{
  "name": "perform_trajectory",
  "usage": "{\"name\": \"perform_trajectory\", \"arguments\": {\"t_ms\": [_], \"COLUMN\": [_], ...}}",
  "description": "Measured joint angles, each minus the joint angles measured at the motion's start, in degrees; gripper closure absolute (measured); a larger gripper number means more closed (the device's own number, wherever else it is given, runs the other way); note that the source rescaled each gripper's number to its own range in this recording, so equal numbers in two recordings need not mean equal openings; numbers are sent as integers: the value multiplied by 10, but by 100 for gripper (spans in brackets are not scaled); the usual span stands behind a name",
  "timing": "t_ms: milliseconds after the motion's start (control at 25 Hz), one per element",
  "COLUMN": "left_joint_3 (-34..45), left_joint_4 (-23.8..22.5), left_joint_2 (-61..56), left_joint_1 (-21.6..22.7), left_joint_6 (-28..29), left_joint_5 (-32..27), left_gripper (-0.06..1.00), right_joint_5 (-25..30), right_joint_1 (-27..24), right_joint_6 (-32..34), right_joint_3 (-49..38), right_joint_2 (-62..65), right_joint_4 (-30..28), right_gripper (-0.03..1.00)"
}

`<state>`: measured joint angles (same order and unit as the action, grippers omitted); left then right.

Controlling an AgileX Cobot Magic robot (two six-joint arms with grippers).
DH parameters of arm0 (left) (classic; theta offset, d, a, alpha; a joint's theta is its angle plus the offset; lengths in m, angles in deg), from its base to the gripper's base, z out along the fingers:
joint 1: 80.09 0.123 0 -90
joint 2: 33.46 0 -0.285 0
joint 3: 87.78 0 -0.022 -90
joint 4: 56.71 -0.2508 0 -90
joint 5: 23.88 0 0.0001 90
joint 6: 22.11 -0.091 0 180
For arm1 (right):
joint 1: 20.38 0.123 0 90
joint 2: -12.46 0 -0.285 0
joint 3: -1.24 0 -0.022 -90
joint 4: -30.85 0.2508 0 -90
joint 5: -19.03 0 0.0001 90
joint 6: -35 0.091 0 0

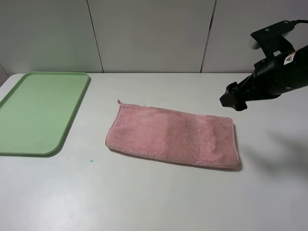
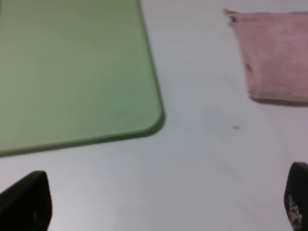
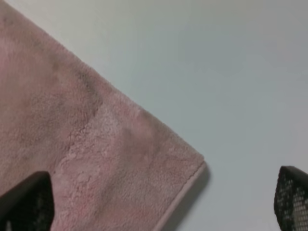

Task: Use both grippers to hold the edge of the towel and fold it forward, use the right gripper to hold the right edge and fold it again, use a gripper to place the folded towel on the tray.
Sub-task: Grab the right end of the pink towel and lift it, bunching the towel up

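Right end effector [image 1: 233,102] hangs in the air off the towel's [image 1: 173,137] far right corner, clear of the cloth and touching nothing. Its wrist camera gives us the spread: two dark fingers [image 3: 29,202] set wide apart, nothing between them but open space, and that same towel corner lying down below the gap, a stitched hem running along the edge. The towel itself is pink and folded over once into a long band, flat on the white surface [image 1: 159,202], lying slightly askew, with its right end nearest the right end effector and its left end reaching away from it toward the tray [image 1: 38,113]. A little loop sticks up at the far left corner. Over to the left end effector [image 2: 161,202]: out of sight from the high camera, but its own wrist view shows both fingertips parted wide and empty, held above bare surface. Ahead of it sits the green tray on the robot's left side, rounded corner closest, nothing on it. Ahead on the other side lies the towel's left end, well apart from those fingertips. Between tray and towel, a tiny green speck [image 2: 236,127] marks the surface.
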<state>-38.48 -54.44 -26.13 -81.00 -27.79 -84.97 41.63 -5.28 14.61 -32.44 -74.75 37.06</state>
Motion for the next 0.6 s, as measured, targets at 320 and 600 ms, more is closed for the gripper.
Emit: {"name": "perform_trajectory", "arguments": {"t_ms": [320,600], "left_joint_3": [0,1], "left_joint_4": [-10,24], "left_joint_2": [0,0], "left_joint_1": [0,0], "left_joint_6": [16,-31], "left_joint_5": [0,0], "left_gripper": [0,3], "right_joint_5": [-3,-3], "right_joint_1": [0,0], "right_joint_6": [0,0], "right_joint_3": [0,0], "right_joint_2": [0,0], "right_joint_4": [2,3], "right_gripper": [-3,-3]}}
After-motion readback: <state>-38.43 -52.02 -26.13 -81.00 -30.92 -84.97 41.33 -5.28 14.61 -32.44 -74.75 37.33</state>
